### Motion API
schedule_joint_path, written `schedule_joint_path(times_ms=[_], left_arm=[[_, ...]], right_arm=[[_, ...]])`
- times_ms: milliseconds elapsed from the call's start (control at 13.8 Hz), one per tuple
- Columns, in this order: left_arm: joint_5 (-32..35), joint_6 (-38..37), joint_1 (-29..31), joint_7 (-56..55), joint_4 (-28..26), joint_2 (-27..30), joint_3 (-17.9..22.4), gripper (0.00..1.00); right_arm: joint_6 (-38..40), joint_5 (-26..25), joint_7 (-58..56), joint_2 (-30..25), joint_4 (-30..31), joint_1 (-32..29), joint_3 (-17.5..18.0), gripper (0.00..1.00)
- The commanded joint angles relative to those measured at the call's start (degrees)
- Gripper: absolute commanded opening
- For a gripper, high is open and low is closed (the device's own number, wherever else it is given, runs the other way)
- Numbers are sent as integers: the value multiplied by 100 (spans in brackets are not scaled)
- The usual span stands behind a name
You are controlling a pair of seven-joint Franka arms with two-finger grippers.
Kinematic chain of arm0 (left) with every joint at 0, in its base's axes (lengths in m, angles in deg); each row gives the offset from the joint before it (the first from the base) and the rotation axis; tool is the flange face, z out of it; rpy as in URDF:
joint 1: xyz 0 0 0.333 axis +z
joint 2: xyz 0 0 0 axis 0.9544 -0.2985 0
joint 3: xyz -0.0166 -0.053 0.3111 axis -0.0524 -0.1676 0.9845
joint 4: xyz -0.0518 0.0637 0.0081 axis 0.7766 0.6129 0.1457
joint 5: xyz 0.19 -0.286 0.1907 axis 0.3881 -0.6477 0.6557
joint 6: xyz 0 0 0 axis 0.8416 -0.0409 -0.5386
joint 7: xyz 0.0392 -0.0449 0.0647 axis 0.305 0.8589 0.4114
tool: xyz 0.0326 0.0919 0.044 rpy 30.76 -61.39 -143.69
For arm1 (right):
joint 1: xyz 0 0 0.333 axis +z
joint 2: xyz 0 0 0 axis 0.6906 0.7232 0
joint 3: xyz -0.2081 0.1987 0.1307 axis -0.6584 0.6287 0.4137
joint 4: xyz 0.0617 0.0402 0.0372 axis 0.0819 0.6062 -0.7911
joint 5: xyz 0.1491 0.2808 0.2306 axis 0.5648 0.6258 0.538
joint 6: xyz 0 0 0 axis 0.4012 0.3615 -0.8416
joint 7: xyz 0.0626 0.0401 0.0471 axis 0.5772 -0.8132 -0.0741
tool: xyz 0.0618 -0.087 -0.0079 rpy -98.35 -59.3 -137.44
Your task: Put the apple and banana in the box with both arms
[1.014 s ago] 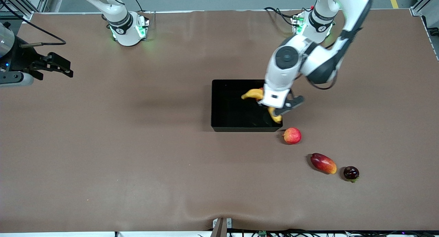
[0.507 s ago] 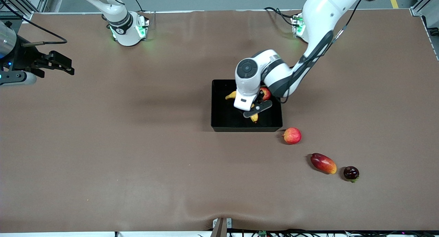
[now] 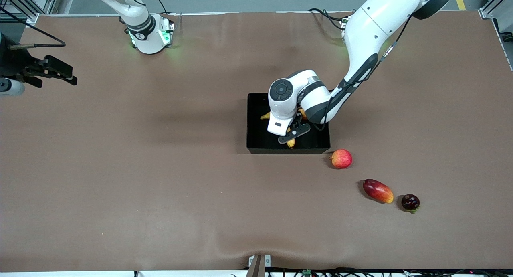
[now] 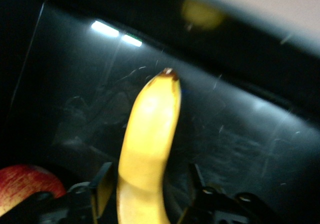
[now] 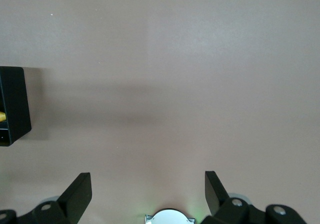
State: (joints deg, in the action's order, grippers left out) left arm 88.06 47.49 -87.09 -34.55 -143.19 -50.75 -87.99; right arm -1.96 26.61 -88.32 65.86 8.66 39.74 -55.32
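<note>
The black box (image 3: 257,129) stands mid-table. My left gripper (image 3: 285,133) is low inside it, and its fingers (image 4: 102,184) stand on either side of the yellow banana (image 3: 265,116). A gap shows between the banana (image 4: 150,129) and one finger, so the jaws look open. The red apple with yellow streaks (image 4: 25,186) lies in the box beside the gripper. In the front view the arm hides most of it. My right gripper (image 3: 73,77) is open and empty, and waits over the table at the right arm's end (image 5: 147,194).
A pinker apple (image 3: 341,158) lies just outside the box corner nearest the front camera, toward the left arm's end. A red-and-yellow mango-like fruit (image 3: 377,191) and a dark plum (image 3: 410,202) lie nearer the camera. A box corner (image 5: 12,104) shows in the right wrist view.
My left arm carried the banana from over the box wall at the left arm's end to the middle of the box and lowered it. The right gripper drifted slightly toward the table's end.
</note>
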Motion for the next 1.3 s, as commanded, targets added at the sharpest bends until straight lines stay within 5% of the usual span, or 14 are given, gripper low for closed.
schedule_joint_path(times_ms=[0,362,796,1231], left_arm=[[118,-229,162,92,151,519,-16,100],[-415,-1046,1189,1313,300,1680,-95,100],[-788,-2689,2103,3613,1389,2146,-86,100],[-1410,-3007,3272,5856,1461,2805,-95,100]], right_arm=[[104,126,-37,49,-173,-178,44,100],[78,109,6,119,-173,-186,53,100],[-18,83,-2,128,-182,-266,44,100],[-27,74,-2,128,-182,-256,44,100]])
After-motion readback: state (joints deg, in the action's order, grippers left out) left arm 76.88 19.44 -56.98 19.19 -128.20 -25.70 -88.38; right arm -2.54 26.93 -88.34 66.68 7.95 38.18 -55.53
